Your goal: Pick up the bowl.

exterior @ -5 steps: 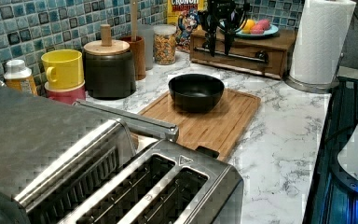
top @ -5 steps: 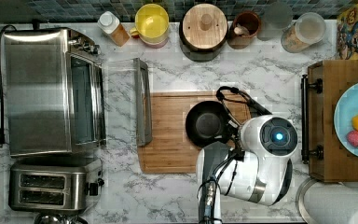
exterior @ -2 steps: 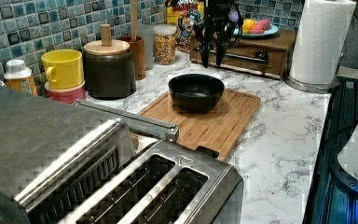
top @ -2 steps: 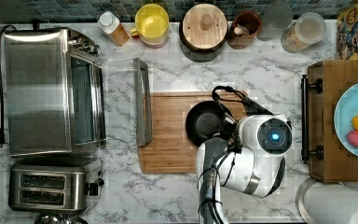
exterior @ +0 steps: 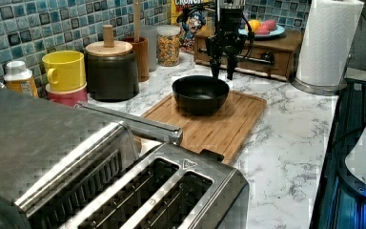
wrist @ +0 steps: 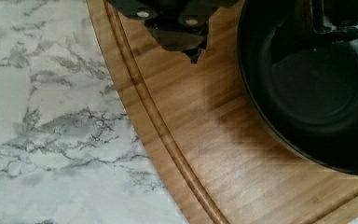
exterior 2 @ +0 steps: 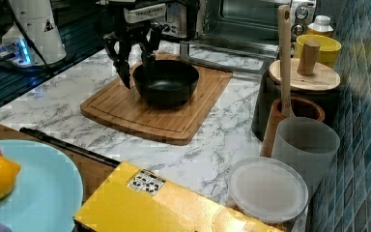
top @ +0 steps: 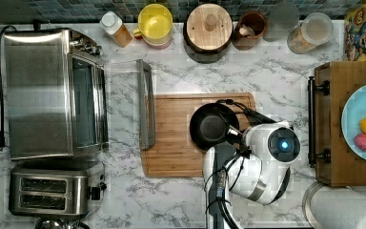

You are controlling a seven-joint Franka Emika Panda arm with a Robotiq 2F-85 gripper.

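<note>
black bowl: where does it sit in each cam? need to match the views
Top view: bowl mid-frame, on the cutting board.
Left view: bowl centre, on the board.
Right view: bowl upper centre.
Wrist view: bowl beside the board's groove.
Shared landmark: the cutting board.

Bowl (top: pixel 210 125): round, black, plain, with a glossy dark inside; empty and upright. It rests on the wooden board (top: pixel 171 143), toward the top view's right part of it, inside the board's groove. In the right view the bowl (exterior 2: pixel 166 82) stands near the board's middle; in the left view (exterior: pixel 200 94) it sits on the board's far end. My open fingers (exterior 2: pixel 124 72) hang above its rim.
</note>
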